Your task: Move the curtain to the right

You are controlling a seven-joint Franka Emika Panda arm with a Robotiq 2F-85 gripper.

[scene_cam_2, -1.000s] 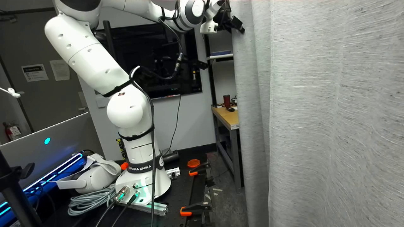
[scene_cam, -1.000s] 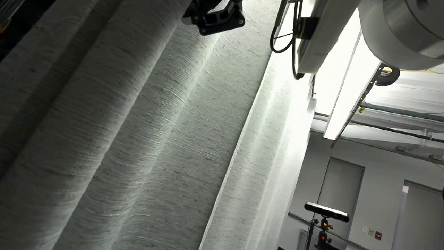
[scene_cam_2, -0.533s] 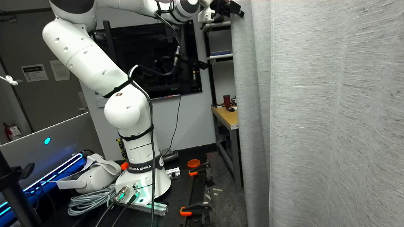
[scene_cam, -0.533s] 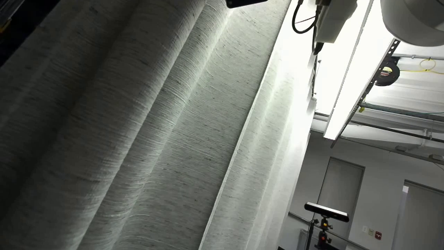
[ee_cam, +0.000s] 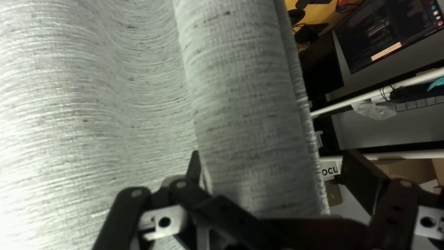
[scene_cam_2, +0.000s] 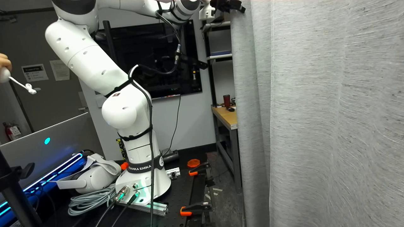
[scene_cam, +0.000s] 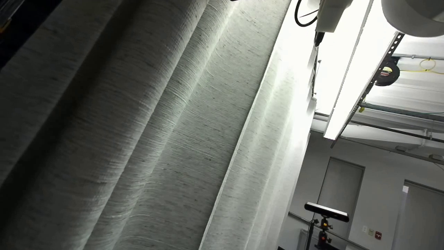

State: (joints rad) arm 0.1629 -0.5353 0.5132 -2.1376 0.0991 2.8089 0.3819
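In the wrist view the curtain (ee_cam: 86, 104) spreads across the whole seven-to-twelve o'clock side, a pale, finely ribbed sheet in soft vertical waves. At seven o'clock one finger (ee_cam: 194, 172) has its dark tip at the crease where that sheet meets the outermost fold (ee_cam: 242, 86); whether it touches the cloth I cannot tell. The fold itself, a rounded roll, drops from twelve to five o'clock and passes between the fingertips. Beyond its rough edge a strip of background shows, then the opposite finger (ee_cam: 362, 178) out at four o'clock, apart from the fabric. So the gripper (ee_cam: 272, 163) is spread wide astride the fold, gripping nothing. A lit screen (ee_cam: 388, 29) sits past the curtain at two o'clock.

In an exterior view, a person's hand (scene_cam_2: 4, 62), mostly cut off, appears between nine and ten o'clock. Next, the white arm (scene_cam_2: 94, 66) climbs from seven o'clock by way of ten to twelve, and the gripper, cropped by the top of the frame, overlaps the curtain's edge between twelve and one. From there the curtain fills everything round to half past five in long upright folds.
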